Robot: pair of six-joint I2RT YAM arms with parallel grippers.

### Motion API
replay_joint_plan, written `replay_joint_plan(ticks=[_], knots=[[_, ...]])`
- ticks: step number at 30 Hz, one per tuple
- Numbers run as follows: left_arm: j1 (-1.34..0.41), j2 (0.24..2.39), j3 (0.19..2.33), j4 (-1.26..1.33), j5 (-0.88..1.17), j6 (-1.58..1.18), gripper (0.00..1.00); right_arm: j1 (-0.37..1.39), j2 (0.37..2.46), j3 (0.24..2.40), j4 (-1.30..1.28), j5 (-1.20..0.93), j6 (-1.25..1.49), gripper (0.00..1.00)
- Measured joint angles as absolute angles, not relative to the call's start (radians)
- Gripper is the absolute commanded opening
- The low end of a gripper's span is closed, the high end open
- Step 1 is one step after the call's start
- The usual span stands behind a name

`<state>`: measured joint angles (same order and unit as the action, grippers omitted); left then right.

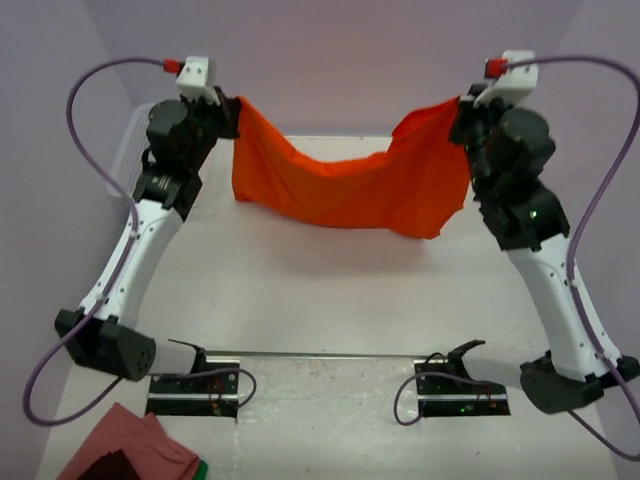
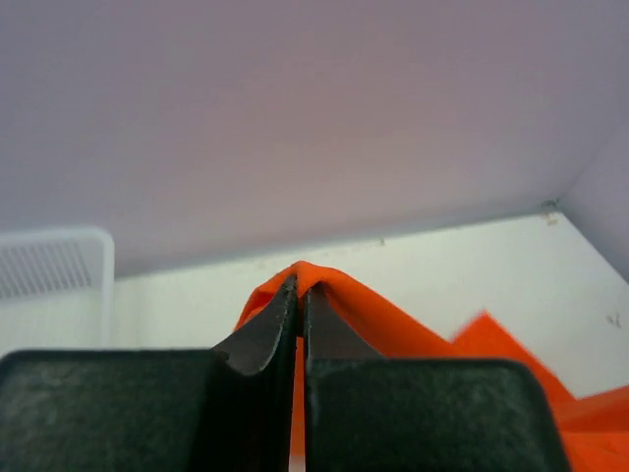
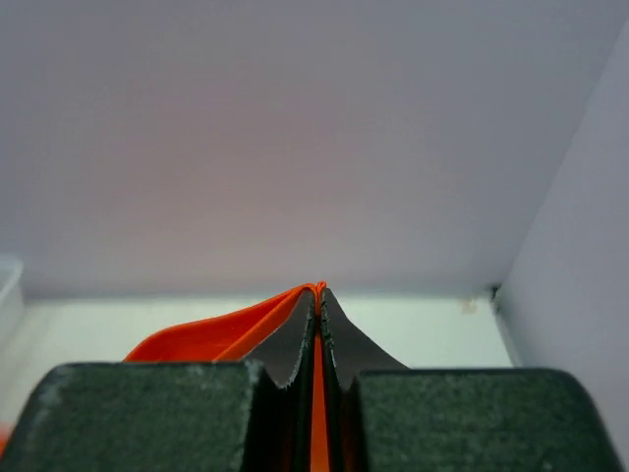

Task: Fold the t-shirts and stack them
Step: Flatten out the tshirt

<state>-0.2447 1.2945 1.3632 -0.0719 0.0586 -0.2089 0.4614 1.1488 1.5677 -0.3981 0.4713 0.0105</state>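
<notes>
The tabletop (image 1: 330,290) has the cloth (image 1: 350,190) hanging over its far half, strung between my two arms like a hammock. One corner is held high at each side and the top edge sags in the middle. I cannot tell whether the lower hem brushes the tabletop.

My worry is the grip. The cloth is thin and each side hangs from only a small pinch at the edge. If I spread the arms to take out the sag, I judge a corner could slide free and the cloth would drop in a heap. If I lower it slack, it may land creased and the fold would come out crooked. The right side also looks bunched, so I may be holding more than one layer there.

The left arm (image 1: 150,230) and right arm (image 1: 545,280) both rear up and reach away from me, wrists at about the same height and well apart, each close to its side wall.

The left pincer (image 2: 300,285) is pressed together on a ridge of orange cloth. The right pincer (image 3: 318,293) pinches a similar ridge.
</notes>
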Motion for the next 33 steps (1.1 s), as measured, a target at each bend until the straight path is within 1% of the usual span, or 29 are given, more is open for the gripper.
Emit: replay_joint_plan(ticks=[3, 4, 5, 7, 8, 9, 11, 13, 16, 22, 29, 33], knots=[[-0.235, 1.521, 1.650, -0.039, 0.086, -0.150, 0.00, 0.366, 1.351, 1.872, -0.324, 0.430, -0.066, 0.00], [-0.230, 1.607, 1.761, -0.021, 0.100, -0.136, 0.00, 0.330, 1.462, 2.021, -0.309, 0.410, -0.101, 0.00], [-0.222, 1.697, 1.881, -0.047, 0.113, -0.125, 0.00, 0.305, 1.546, 2.149, -0.338, 0.397, -0.127, 0.00], [-0.207, 1.922, 2.201, -0.103, 0.147, -0.102, 0.00, 0.275, 1.713, 2.389, -0.339, 0.374, -0.179, 0.00], [-0.197, 2.018, 2.334, -0.102, 0.164, -0.097, 0.00, 0.262, 1.768, 2.458, -0.340, 0.366, -0.205, 0.00], [-0.184, 2.083, 2.408, -0.094, 0.185, -0.097, 0.00, 0.250, 1.797, 2.482, -0.346, 0.354, -0.225, 0.00], [-0.148, 2.109, 2.394, -0.105, 0.224, -0.113, 0.00, 0.234, 1.811, 2.481, -0.382, 0.344, -0.250, 0.00], [-0.109, 2.074, 2.299, -0.091, 0.250, -0.121, 0.00, 0.225, 1.808, 2.481, -0.421, 0.340, -0.265, 0.00], [-0.064, 1.972, 2.143, -0.084, 0.266, -0.120, 0.00, 0.221, 1.759, 2.455, -0.454, 0.326, -0.271, 0.00], [-0.070, 1.716, 2.006, -0.083, 0.312, -0.109, 0.00, 0.264, 1.574, 2.410, -0.506, 0.321, -0.276, 0.00], [-0.075, 1.354, 1.841, -0.062, 0.347, -0.101, 0.00, 0.502, 1.260, 2.274, -0.480, 0.406, -0.362, 0.00], [-0.075, 1.174, 1.730, -0.051, 0.373, -0.108, 0.00, 0.674, 1.139, 2.250, -0.457, 0.491, -0.423, 0.00]])
